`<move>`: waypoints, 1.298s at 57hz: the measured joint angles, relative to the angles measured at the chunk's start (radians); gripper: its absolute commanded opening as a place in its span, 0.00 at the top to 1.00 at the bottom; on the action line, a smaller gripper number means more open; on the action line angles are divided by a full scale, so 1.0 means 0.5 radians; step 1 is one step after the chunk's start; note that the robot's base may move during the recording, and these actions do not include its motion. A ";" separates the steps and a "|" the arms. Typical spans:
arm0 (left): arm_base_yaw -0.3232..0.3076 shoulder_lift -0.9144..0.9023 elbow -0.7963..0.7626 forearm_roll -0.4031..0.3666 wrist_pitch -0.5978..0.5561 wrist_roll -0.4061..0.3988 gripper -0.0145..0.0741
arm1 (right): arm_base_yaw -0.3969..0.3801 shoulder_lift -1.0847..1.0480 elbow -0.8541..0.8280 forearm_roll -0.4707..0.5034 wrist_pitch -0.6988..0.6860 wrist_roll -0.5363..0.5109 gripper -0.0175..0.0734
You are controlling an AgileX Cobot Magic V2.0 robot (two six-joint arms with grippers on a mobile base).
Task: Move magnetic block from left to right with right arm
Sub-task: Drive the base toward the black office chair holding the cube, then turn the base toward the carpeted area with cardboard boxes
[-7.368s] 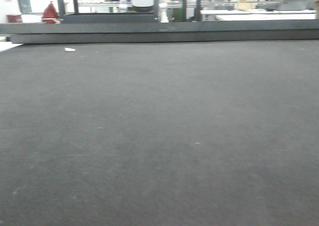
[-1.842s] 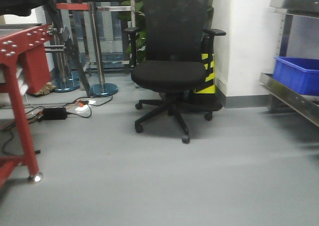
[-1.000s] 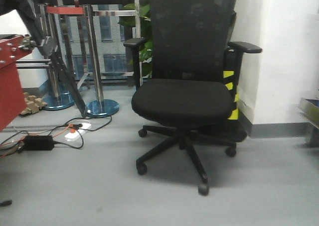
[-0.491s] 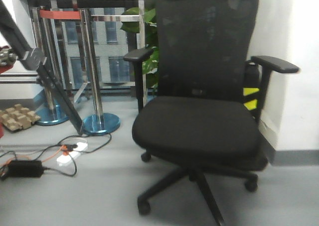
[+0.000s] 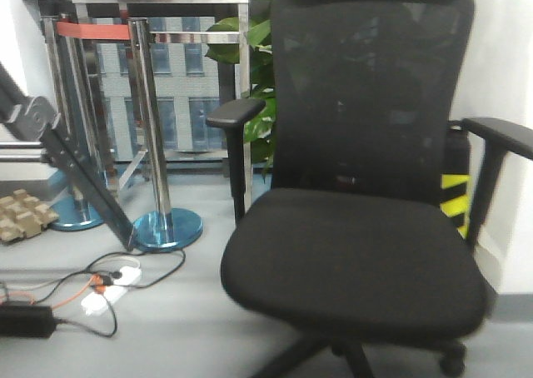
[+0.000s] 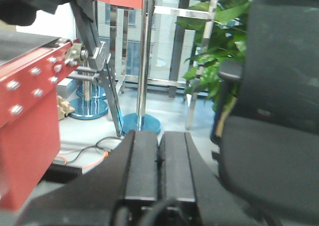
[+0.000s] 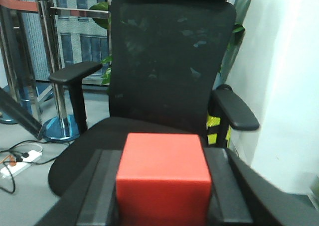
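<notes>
Between the right gripper's (image 7: 163, 183) 2 fingers (image 7: 98, 193) — 1 red magnetic block (image 7: 162, 169).

We see a smooth grey floor (image 5: 191, 332). On it stand a black mesh office chair (image 5: 358, 270) and chrome barrier posts (image 5: 149, 128) on round blue bases; a white power strip (image 5: 125, 275), a black power brick (image 5: 25, 320) and moulded brown cardboard (image 5: 21, 216) lie beside them

Front view sits low and close before the office chair (image 5: 350, 261), stanchion posts (image 5: 146, 128) at 10 o'clock. Left wrist view looks over the left tool (image 6: 159, 139), chair at 3 o'clock; right wrist view, over the right tool (image 7: 162, 159), faces it squarely
</notes>
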 measured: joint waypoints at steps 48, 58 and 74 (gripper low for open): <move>0.000 0.000 0.000 0.000 0.000 0.000 0.98 | 0.000 0.000 0.000 0.000 0.000 0.000 0.44; 0.000 0.000 0.000 0.000 0.000 0.000 0.98 | 0.000 0.000 0.000 0.000 0.000 0.000 0.44; 0.000 0.000 0.000 0.000 0.000 0.000 0.98 | 0.000 0.000 0.000 0.000 0.000 0.000 0.44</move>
